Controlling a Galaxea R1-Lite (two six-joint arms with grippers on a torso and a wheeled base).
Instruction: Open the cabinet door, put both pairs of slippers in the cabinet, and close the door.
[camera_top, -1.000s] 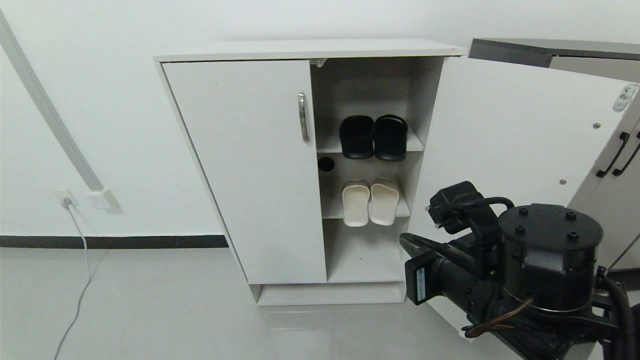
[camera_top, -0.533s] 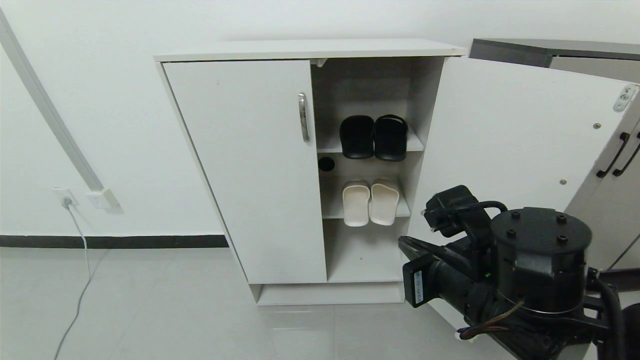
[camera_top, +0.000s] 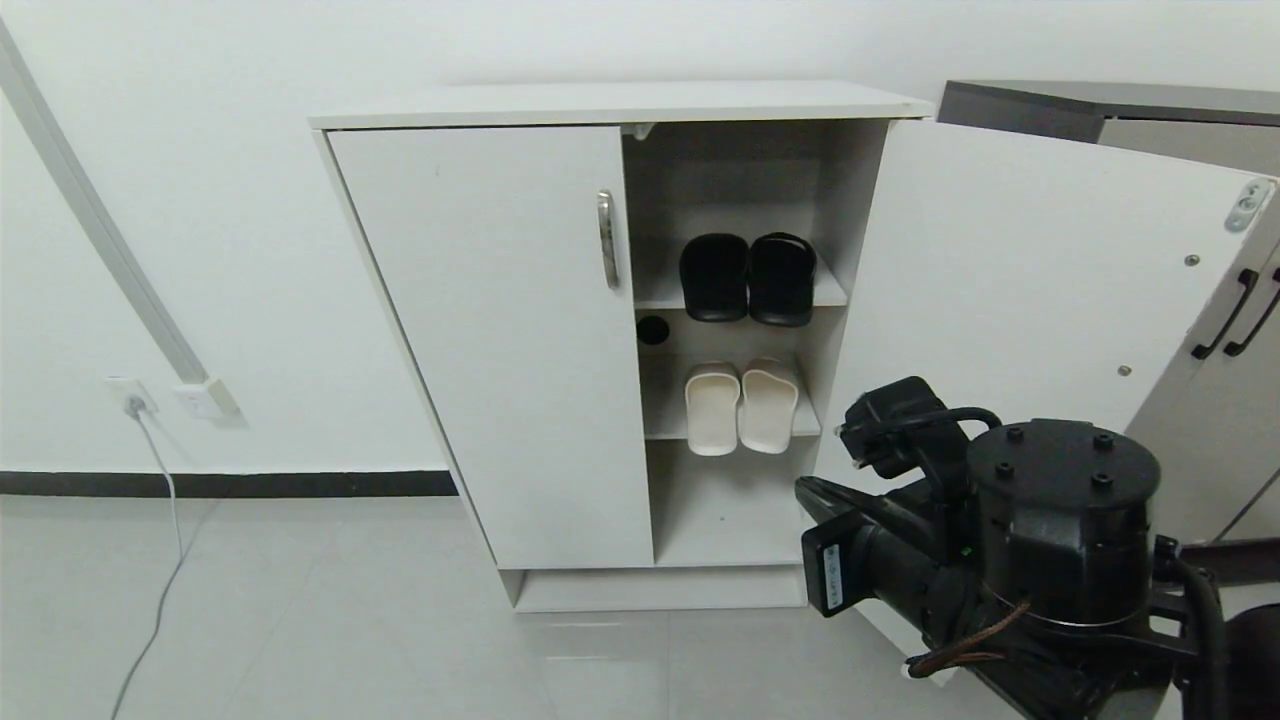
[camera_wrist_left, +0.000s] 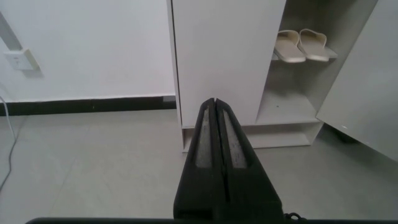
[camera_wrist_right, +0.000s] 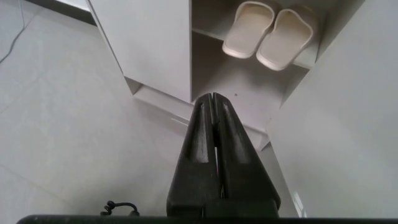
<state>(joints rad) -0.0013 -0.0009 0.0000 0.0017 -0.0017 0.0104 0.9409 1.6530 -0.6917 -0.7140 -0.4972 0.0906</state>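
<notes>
- Room: a pale, glossy tiled floor (camera_top: 300, 620), likely slick under wheels. A white wall (camera_top: 200, 200) stands behind, and a grey cupboard (camera_top: 1100, 98) crowds the right side.
- Cabinet (camera_top: 600, 100): white, stiff board, standing on the floor against the wall. Its left door (camera_top: 490, 340) is shut and carries a metal handle (camera_top: 605, 238).
- Right door (camera_top: 1020, 280): swung wide open, inner face showing. It is probably light and free on its hinges. Best pushed gently near its free edge so it doesn't slam.
- Black slippers (camera_top: 747, 277): 1 pair at the front edge of the upper shelf.
- White slippers (camera_top: 741, 405): 1 pair at the front edge of the middle shelf. They look soft and light, and neither pair needs lifting now.
- Right gripper (camera_wrist_right: 213, 102): fingers pressed together, empty, before the open compartment.
- Left gripper (camera_wrist_left: 214, 106): fingers pressed together, empty, facing the shut left door.
</notes>
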